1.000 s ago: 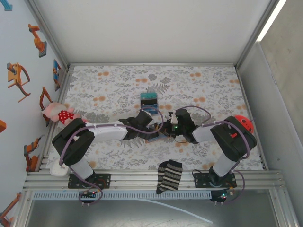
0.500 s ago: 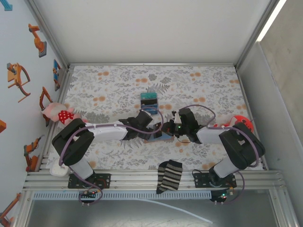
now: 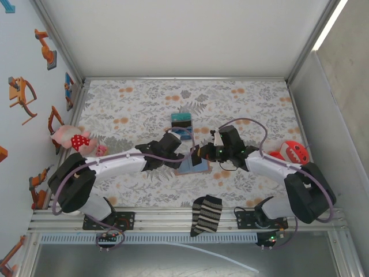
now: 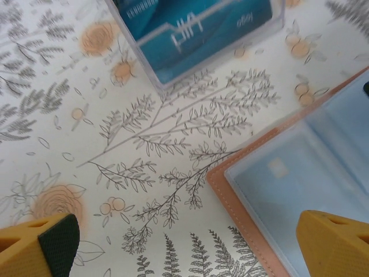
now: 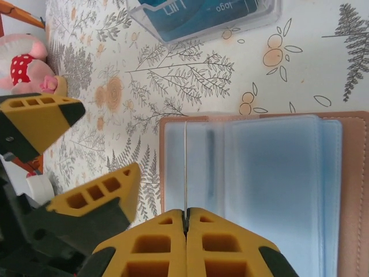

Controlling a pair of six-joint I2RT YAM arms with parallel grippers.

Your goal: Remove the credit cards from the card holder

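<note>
The tan card holder point(image 5: 353, 173) lies open on the flowered cloth, its light-blue sleeves facing up point(image 3: 192, 165). My right gripper point(image 5: 185, 212) is over its right half, shut on a thin credit card point(image 5: 185, 167) that I see edge-on as a pale line. My left gripper point(image 4: 190, 236) hovers wide open just left of the holder, one finger over the cloth and the other over the holder's corner point(image 4: 230, 190). The sleeves look empty. In the right wrist view the left gripper's yellow fingers point(image 5: 109, 190) stand beside the holder.
A clear box of teal cards point(image 3: 182, 121) stands just beyond the holder. A striped sock point(image 3: 206, 214) lies at the near edge, a pink plush toy point(image 3: 72, 138) at the left wall, a red toy point(image 3: 294, 151) at the right.
Both arms have stretched out flatter over the table. The holder's blue inside shows more between the grippers. The right gripper has stayed shut, the left wide open.
</note>
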